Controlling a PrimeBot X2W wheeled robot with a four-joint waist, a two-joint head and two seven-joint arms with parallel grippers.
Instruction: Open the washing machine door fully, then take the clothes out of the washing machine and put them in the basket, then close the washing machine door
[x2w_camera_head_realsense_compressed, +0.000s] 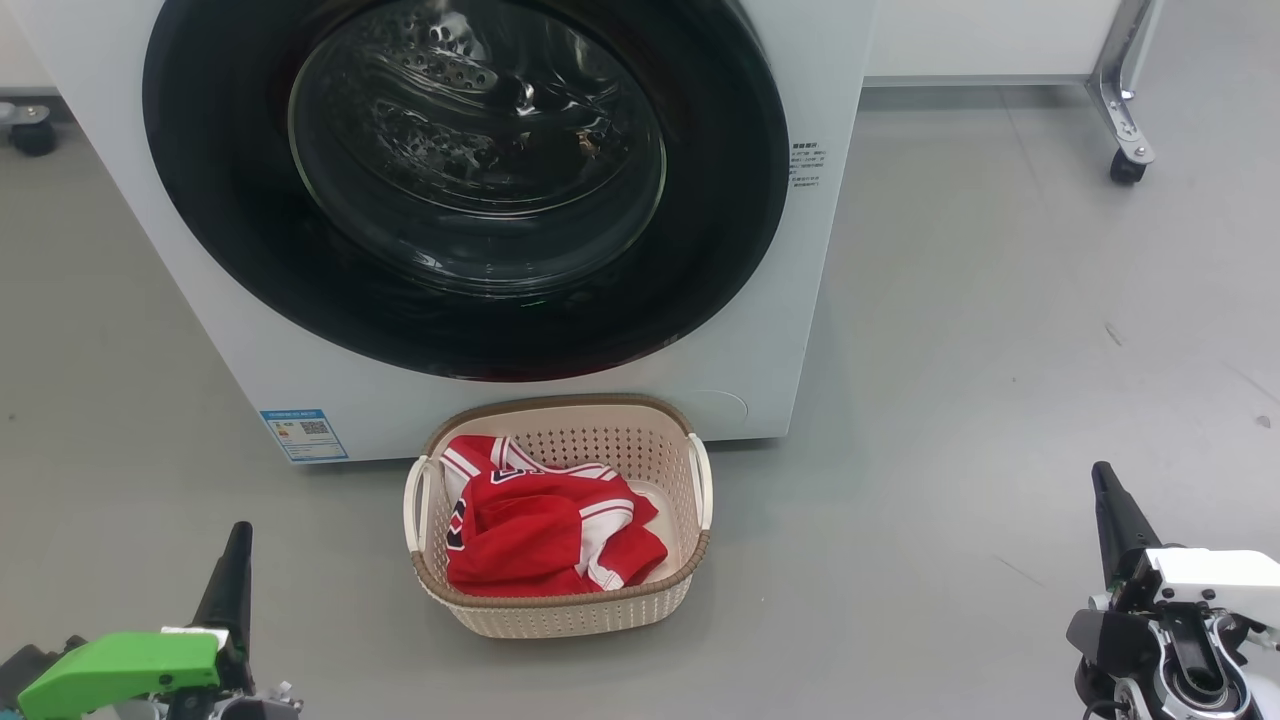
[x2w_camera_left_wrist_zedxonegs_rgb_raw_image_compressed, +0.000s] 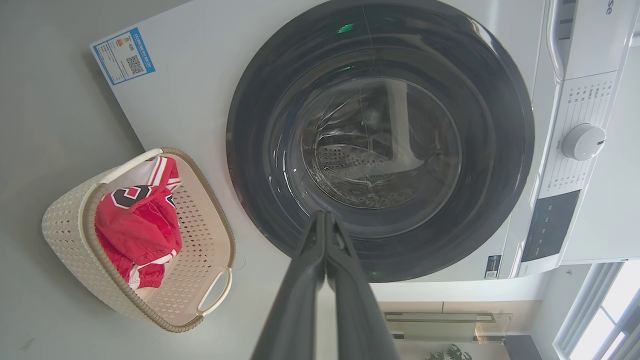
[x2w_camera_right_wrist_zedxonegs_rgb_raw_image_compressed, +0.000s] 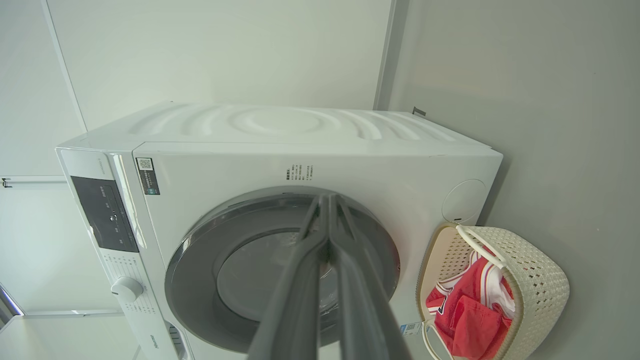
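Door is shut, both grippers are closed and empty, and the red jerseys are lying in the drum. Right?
Not quite. The clothes lie in the basket on the floor, not in the drum, as the head view shows. The rest holds: the washing machine door is shut, and the left gripper and right gripper are both closed and empty.

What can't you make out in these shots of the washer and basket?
- Head view: washing machine door, top cut off by the frame edge.
- Head view: blue label, print too small.
- Left wrist view: drum interior, blurred by glass reflections.
- Right wrist view: door centre, covered by right gripper.
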